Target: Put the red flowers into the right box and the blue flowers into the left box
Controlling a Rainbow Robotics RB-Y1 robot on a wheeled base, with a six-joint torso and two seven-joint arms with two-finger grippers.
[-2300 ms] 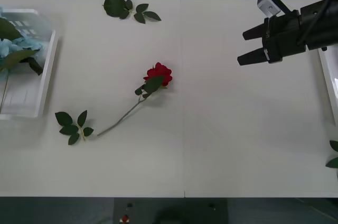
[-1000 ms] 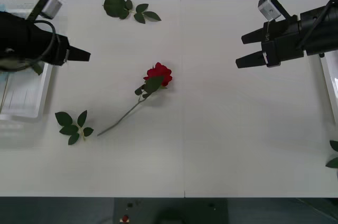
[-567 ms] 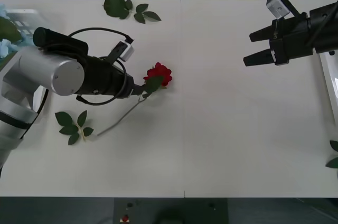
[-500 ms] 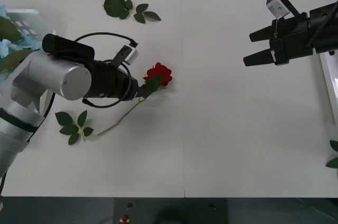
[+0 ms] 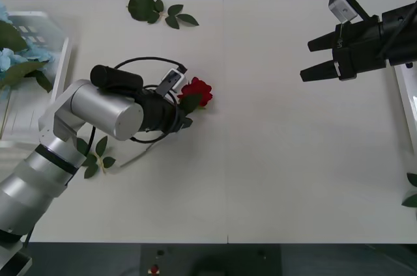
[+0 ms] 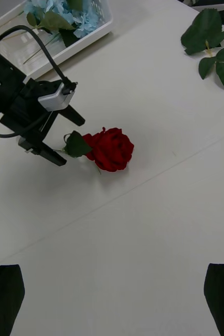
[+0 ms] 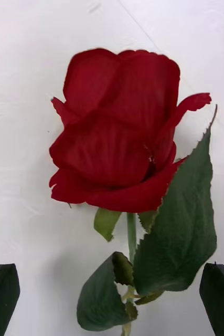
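White table holds one red rose near the middle of the frame. Left gripper has come in from the left, jaws open around its stem, ready to grab. Right gripper waits open, upper right

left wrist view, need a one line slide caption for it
Open left gripper straddling the stem just below a red rose lying on the white table.
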